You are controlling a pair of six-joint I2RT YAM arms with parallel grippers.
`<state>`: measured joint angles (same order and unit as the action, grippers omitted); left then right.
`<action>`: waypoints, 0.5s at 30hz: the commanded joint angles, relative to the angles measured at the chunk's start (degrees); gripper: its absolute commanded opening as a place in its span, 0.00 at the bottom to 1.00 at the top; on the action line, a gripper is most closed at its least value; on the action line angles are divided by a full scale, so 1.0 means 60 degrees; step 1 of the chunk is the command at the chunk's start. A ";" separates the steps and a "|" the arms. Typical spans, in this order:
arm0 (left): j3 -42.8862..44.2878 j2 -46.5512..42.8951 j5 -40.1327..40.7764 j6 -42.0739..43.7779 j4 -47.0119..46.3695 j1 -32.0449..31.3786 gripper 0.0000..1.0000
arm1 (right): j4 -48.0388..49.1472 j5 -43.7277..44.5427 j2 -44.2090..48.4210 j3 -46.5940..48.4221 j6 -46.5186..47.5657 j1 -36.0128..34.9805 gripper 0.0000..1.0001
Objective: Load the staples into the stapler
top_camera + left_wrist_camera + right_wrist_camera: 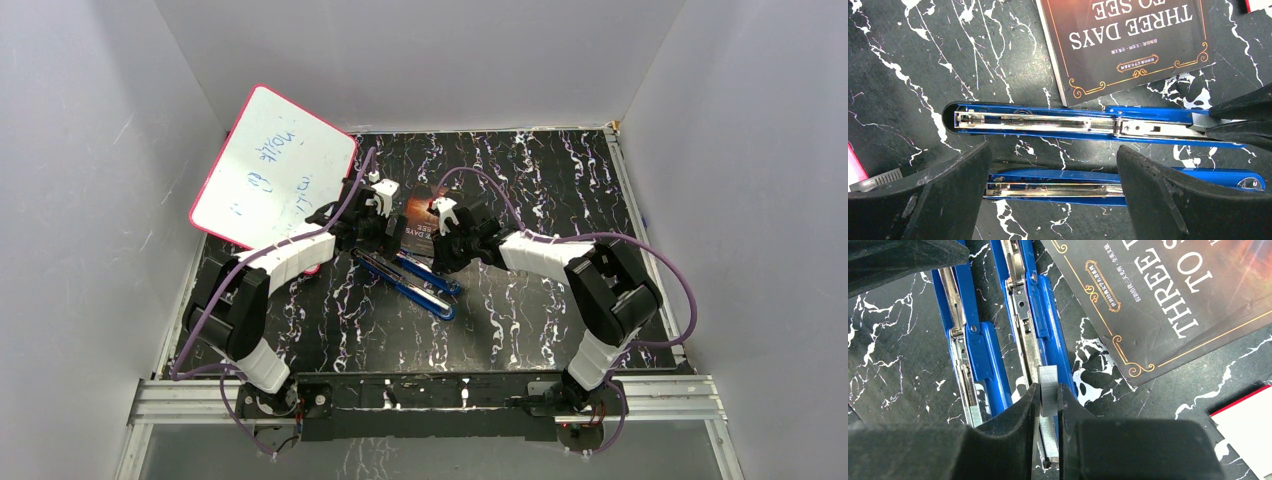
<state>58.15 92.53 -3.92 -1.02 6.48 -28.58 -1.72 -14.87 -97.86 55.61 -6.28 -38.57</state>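
Right wrist: right gripper (1048,396) pinches staples (1049,380) at stapler's (1045,315) 6 o'clock end; next, seat them squarely. Left gripper (1053,160) gapes empty.

The far stapler (1038,121) and near stapler (1053,189), both blue, lie open side by side. A grey staple strip (1049,387) sits over the far one's channel.

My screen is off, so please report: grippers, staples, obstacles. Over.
Left gripper open, above the nearer blue stapler. Right gripper shut on staple strip, in line with the rail of the blue stapler beside the book. Rail uncovered.
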 commanded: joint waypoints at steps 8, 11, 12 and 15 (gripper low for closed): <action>0.0299 -0.0298 -0.0064 0.0114 0.0062 0.0057 0.94 | 0.0359 -0.0655 0.0882 0.0181 -0.0263 0.0070 0.18; 0.0298 -0.0343 -0.0042 0.0104 0.0062 0.0054 0.94 | 0.0348 -0.0655 0.0950 0.0156 -0.0282 0.0069 0.18; 0.0298 -0.0366 -0.0004 0.0106 0.0070 0.0047 0.94 | 0.0345 -0.0656 0.0971 0.0143 -0.0293 0.0068 0.18; 0.0291 -0.0488 0.0194 0.0087 0.0092 0.0046 0.94 | 0.0265 -0.0682 0.0946 0.0200 -0.0340 0.0063 0.18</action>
<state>58.15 92.49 -3.84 -1.02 6.48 -28.58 -1.54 -17.72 -94.15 55.61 -7.44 -38.30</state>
